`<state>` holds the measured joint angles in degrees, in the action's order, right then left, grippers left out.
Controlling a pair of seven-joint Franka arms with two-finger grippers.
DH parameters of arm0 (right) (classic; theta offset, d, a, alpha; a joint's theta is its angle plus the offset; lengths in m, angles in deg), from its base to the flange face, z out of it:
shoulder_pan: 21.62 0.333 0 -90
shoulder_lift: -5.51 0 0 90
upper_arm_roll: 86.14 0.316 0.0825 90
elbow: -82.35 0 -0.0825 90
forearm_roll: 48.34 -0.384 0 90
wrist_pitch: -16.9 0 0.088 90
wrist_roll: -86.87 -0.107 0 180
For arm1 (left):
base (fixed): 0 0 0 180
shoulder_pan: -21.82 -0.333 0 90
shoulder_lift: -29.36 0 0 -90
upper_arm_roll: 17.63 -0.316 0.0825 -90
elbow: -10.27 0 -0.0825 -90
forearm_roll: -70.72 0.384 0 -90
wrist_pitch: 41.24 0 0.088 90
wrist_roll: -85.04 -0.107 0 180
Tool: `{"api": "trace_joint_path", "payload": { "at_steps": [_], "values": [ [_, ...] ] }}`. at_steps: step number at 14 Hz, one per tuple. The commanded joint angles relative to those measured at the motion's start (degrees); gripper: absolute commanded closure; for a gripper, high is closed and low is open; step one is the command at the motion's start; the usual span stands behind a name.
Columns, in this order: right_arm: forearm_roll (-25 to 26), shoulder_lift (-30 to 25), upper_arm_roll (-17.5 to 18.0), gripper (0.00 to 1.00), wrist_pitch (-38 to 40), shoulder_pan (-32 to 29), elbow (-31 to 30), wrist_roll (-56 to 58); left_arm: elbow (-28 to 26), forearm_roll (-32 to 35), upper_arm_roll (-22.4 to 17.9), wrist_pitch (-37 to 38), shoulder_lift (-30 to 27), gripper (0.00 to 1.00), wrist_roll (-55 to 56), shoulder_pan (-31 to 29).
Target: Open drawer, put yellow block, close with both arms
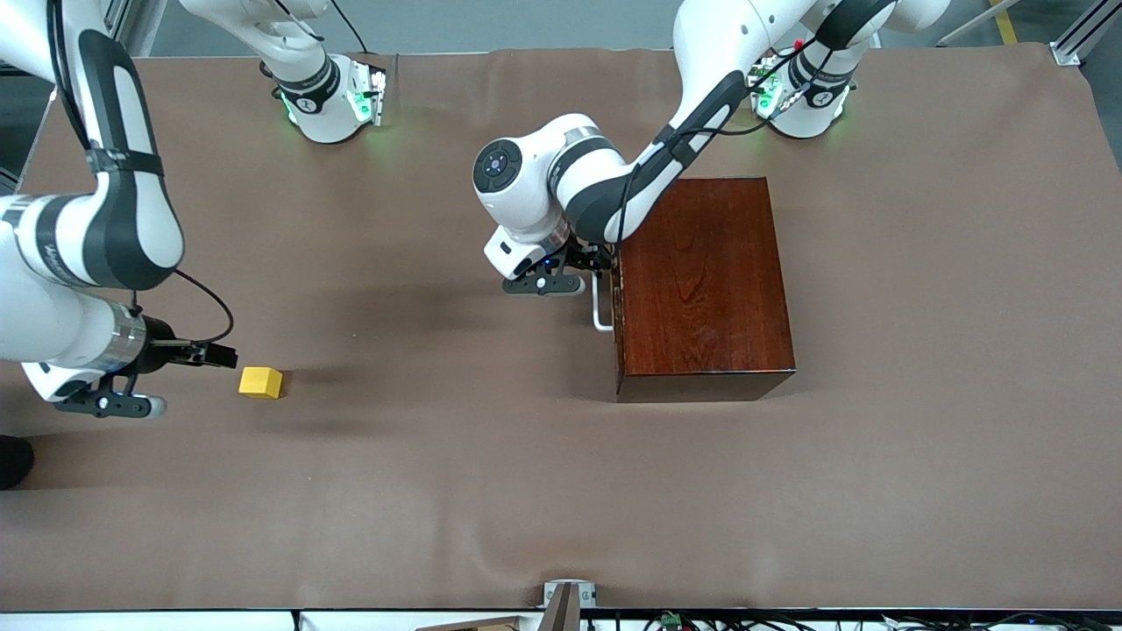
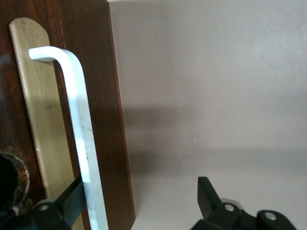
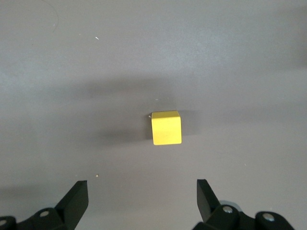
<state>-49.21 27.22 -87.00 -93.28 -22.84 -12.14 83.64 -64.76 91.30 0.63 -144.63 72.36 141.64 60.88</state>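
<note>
The left arm's black two-finger gripper (image 2: 139, 199) is at the front of the glossy dark reddish-brown wooden box (image 1: 701, 285), its fingers spread wide — one finger (image 2: 72, 196) touches or sits just beside the white loop handle (image 2: 79, 129) of the drawer (image 1: 619, 307), the other finger (image 2: 207, 194) hangs well clear over the bare brown table cover (image 1: 543, 473). It grips nothing. The drawer is shut, its face flush with the box, and the handle stands out from a pale strip (image 2: 41, 120) on the dark front.

The right arm's black gripper (image 3: 142, 199) is high over the table cover at its own end, released, fingers apart and holding nothing. The small bright yellow cube (image 1: 260, 382) rests on the cover below that gripper (image 1: 206, 355) — free of both fingers and well apart from the box, toward the right arm's end of the table.
</note>
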Motion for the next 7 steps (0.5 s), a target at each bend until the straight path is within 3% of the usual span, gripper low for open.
{"api": "trace_joint_path", "payload": {
  "at_steps": [1, 7],
  "values": [
    [1.49, -0.09, 0.59, 0.0, -3.44, -0.63, -2.8, 0.06, 0.58, 1.83, 0.28, -3.3, 0.59, 0.0, 1.85, 0.32],
    [1.67, 0.79, 0.59, 0.0, -6.88, -0.63, -5.27, 0.06, 1.02, 1.66, 0.28, -8.32, 2.17, 0.0, 3.96, 0.67]
  ]
}}
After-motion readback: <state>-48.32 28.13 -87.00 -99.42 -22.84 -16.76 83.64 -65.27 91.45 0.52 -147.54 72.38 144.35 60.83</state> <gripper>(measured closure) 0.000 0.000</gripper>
